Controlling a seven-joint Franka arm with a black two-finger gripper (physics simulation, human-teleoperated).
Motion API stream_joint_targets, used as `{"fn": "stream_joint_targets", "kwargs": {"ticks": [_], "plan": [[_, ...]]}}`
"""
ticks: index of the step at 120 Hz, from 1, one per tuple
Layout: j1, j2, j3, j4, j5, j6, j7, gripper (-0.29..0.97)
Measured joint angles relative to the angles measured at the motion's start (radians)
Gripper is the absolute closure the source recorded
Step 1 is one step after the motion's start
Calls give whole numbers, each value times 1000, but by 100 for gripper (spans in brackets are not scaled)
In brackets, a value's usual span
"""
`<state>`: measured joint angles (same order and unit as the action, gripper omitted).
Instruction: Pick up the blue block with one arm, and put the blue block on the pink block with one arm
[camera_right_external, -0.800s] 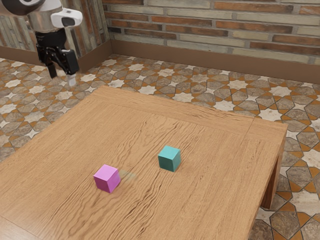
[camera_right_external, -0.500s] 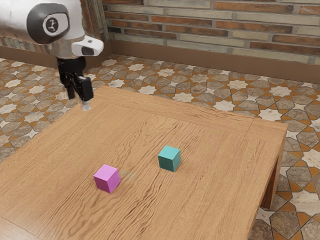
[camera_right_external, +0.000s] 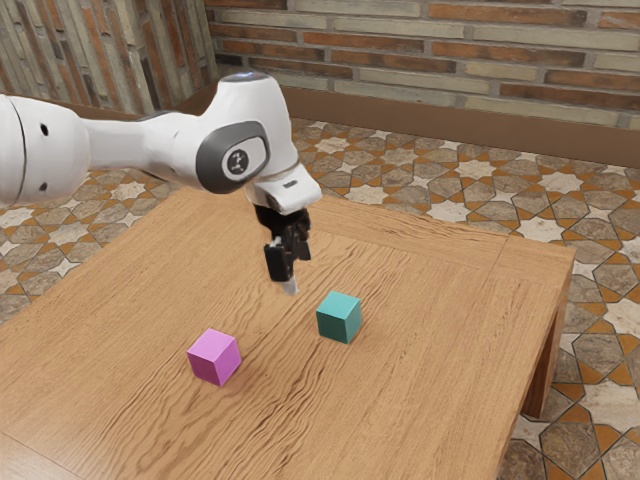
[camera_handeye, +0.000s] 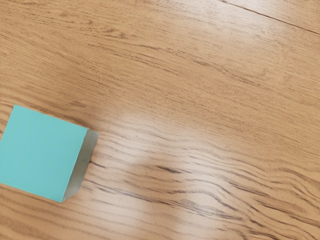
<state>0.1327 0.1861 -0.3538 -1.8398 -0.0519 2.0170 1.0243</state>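
1. Table (camera_right_external: 430, 410): light brown wood with strong wavy grain, running out of the exterior view at its near and left edges. A seam (camera_right_external: 400, 238) runs along just inside the far edge.
2. Pink block (camera_right_external: 214, 357): nearest item, sitting flat on the table toward the exterior view's left, one corner turned to the camera.
3. Blue block (camera_right_external: 339, 317): turquoise in colour, flat on the table, further back and to the exterior view's right of the pink block, well apart from it. In the wrist view the blue block (camera_handeye: 42, 152) shows a bright top face and a grey shaded side, with a pale sheen on the bare wood beside it.
4. Gripper (camera_right_external: 289, 284): black, pointing down, above the table just behind the blue block and to its left in the exterior view, not touching it. It is seen edge-on, so its opening cannot be told; neither block is in its hold.
5. Arm (camera_right_external: 150, 150): white, entering from the exterior view's left.
6. Floor (camera_right_external: 600, 350): patterned tiles in terracotta, cream and grey, star motifs.
7. Skirting (camera_right_external: 450, 115): dark brown band.
8. Brick wall (camera_right_external: 450, 40): brown and tan courses, at the back.
9. Plank wall (camera_right_external: 100, 50): weathered wood, upper left of the exterior view.
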Motion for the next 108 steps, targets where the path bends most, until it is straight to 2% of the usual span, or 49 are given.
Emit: {"fn": "stream_joint_targets", "kwargs": {"ticks": [50,75,108], "plan": [[-15,266,-13,187,44,87,303,0],[-29,377,-13,246,67,122,390,0],[-38,467,-13,284,93,176,457,0]]}}
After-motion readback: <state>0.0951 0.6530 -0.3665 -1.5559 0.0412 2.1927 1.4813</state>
